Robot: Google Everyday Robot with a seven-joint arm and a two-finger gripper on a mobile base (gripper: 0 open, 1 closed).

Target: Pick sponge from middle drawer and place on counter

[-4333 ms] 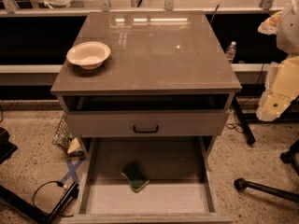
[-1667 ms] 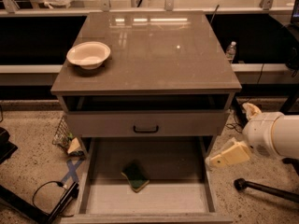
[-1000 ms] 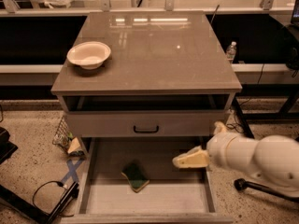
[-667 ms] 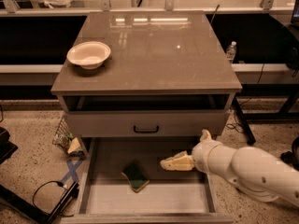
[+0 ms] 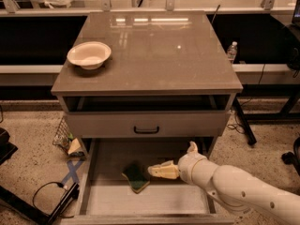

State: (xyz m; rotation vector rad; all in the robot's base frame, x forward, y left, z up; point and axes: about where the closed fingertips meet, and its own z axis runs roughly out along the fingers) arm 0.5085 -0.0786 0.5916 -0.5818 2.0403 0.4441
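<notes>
The sponge (image 5: 136,176), dark green over yellow foam, lies on the pale floor of the open middle drawer (image 5: 145,201), left of centre. My gripper (image 5: 168,161) reaches in from the lower right over the drawer. It is open and empty, with one cream finger (image 5: 162,171) pointing left, its tip just right of the sponge. The other finger (image 5: 192,147) sticks up behind it. The glossy grey-brown counter (image 5: 154,50) tops the cabinet above.
A cream bowl (image 5: 89,55) stands on the counter's left side. A grey drawer front with a black handle (image 5: 146,130) sits above the open drawer. A water bottle (image 5: 232,51) stands behind on the right. Cables and blue tape (image 5: 70,172) lie on the floor to the left.
My arm came in from the right side, dropped over the open drawer and moved left. The finger tip is now right beside the sponge. The sponge and bowl have not moved.
</notes>
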